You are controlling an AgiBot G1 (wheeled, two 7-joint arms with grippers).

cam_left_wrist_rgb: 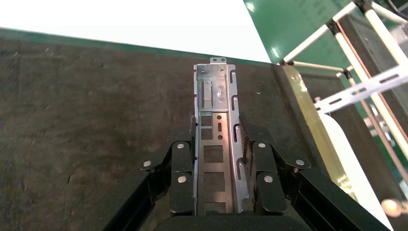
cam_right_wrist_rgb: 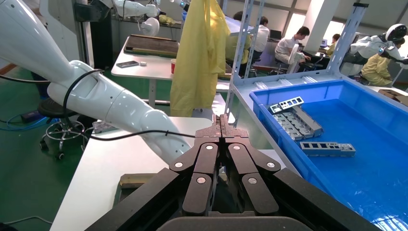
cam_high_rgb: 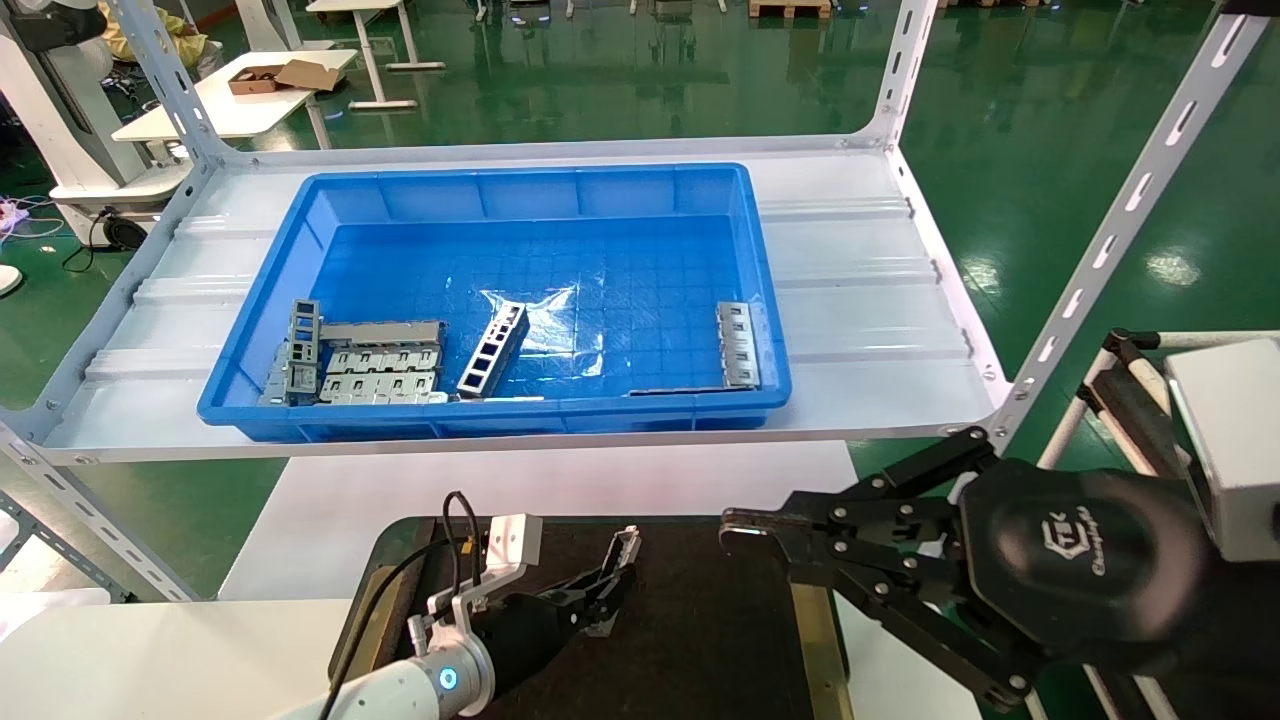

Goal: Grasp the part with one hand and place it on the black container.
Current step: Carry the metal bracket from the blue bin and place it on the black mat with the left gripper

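A green glossy floor [cam_high_rgb: 1050, 120] is surrounding a white metal shelf [cam_high_rgb: 860, 300], which is carrying a blue bin [cam_high_rgb: 520, 200] holding a ladder-like strip [cam_high_rgb: 493, 350] and flat grey plates [cam_high_rgb: 380, 375]. Below it, the black container [cam_high_rgb: 700, 620] is lying on a white table [cam_high_rgb: 150, 650], its olive-gold rail [cam_high_rgb: 815, 640] running along one side. The right gripper [cam_high_rgb: 735, 530], its fingers pressed together on nothing, is hovering over the container's right edge; raised lettering on its housing [cam_high_rgb: 1075, 545] is too small to read. The left gripper [cam_left_wrist_rgb: 219, 144] is clamping the part [cam_left_wrist_rgb: 216, 125] by its side walls just above the container's dark surface; whether they are touching cannot be told.
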